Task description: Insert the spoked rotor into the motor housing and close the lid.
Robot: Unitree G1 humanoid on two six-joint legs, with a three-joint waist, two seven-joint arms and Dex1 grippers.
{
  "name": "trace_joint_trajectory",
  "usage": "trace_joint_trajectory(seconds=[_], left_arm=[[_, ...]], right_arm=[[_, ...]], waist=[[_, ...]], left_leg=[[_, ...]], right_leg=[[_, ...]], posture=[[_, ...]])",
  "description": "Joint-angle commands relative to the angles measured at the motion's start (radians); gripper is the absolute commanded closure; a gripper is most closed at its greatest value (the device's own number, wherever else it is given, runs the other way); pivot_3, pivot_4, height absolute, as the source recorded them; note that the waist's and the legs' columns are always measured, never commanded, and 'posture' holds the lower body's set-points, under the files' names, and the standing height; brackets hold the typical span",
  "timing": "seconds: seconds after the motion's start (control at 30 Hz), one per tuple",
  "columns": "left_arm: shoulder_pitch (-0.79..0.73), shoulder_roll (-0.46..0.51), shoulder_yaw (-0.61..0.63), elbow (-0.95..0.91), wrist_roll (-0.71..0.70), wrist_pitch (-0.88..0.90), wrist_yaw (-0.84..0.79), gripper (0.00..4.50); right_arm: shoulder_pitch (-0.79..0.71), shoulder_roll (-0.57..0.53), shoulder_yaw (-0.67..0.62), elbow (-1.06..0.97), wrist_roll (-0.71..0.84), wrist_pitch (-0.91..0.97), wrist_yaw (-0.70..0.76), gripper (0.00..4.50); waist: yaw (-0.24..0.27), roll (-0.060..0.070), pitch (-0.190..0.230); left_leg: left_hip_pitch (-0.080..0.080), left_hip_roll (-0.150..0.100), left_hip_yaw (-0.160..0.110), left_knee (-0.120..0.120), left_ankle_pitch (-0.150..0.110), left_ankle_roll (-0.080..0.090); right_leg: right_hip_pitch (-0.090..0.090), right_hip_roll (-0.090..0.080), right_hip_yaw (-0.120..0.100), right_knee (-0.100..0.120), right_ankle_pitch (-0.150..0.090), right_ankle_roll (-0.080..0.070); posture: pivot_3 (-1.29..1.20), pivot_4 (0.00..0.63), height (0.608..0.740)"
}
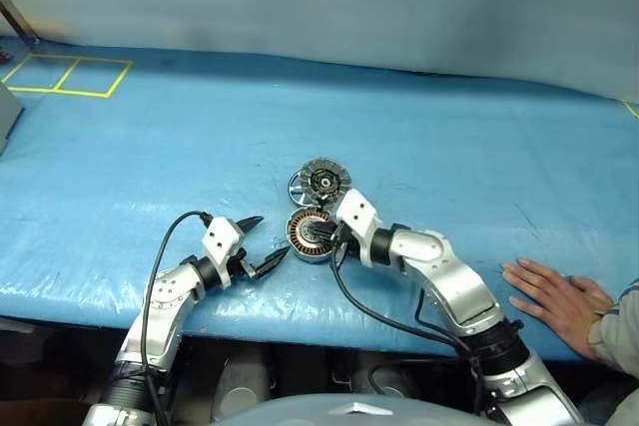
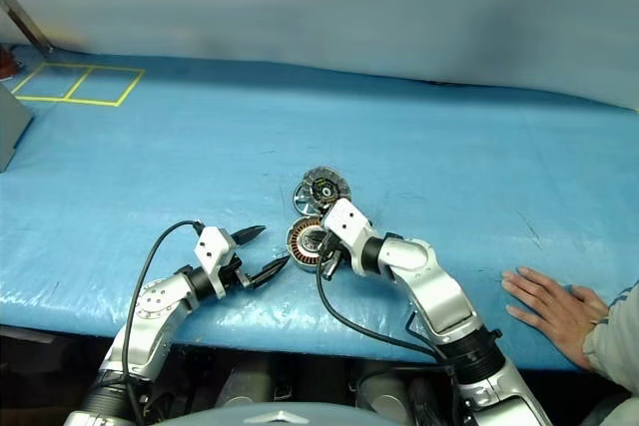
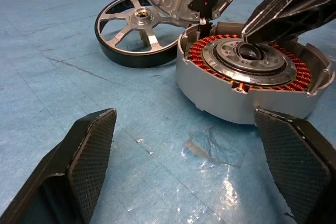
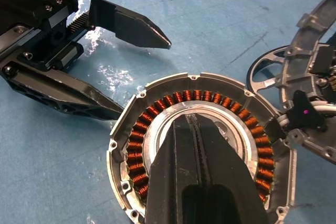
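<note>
Blue tarpaulin over a long table, pale wall behind. At left, left gripper [image 1: 263, 241] of two black fingers, spread wide and grasping nothing, aimed at the round silver motor housing with copper-brown windings [image 3: 247, 80] just beside it. Behind the housing, resting on the tarpaulin: small silver spoked rotor with a dark rim [image 3: 137, 31] (not yet inserted, untouched by either gripper). Tilted up beside the rotor, over the housing's far edge, round hinged grey lid [image 1: 321, 183], inner face showing. Centre: right gripper [image 4: 195, 129], fingers pressed together on nothing, tips poked down into the dark central opening of the housing, apparently steadying or probing it. At far right, resting flat on the tarpaulin well apart from the parts, a person's hand [image 1: 554, 296].

Judged as the first step: rotor not yet fetched. Called for next: lifting the closed fingers clear of the housing, pinching the rotor by rim or spoke, lowering it level and centred onto the hub inside the windings, then folding the lid down.
</note>
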Motion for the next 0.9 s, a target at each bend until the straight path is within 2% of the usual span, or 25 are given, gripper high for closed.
trace_joint_trajectory(seconds=[0.03,0.47,0.9], left_arm=[[-0.005,0.001,0.005,-0.006,-0.002,-0.020,0.000,0.00],[-0.011,0.000,0.001,0.001,-0.002,-0.019,-0.006,0.00],[-0.009,-0.002,0.001,0.002,-0.002,-0.020,-0.005,0.00]], right_arm=[[0.000,-0.003,-0.002,-0.036,0.012,0.001,0.002,4.49],[-0.025,-0.016,-0.047,-0.020,-0.005,-0.020,-0.052,4.49],[-0.005,-0.001,-0.020,0.019,0.023,-0.018,-0.018,4.49]], waist=[[0.001,0.000,0.000],[0.000,0.000,0.000],[0.000,0.000,0.000]], left_leg=[[0.000,0.000,0.000,0.000,0.000,0.000],[0.000,0.000,0.000,0.000,0.000,0.000],[0.000,0.000,0.000,0.000,0.000,0.000]], right_leg=[[0.000,0.000,0.000,0.000,0.000,0.000],[0.000,0.000,0.000,0.000,0.000,0.000],[0.000,0.000,0.000,0.000,0.000,0.000]], posture=[[0.00,0.150,0.740],[0.00,0.150,0.740],[0.00,0.150,0.740]])
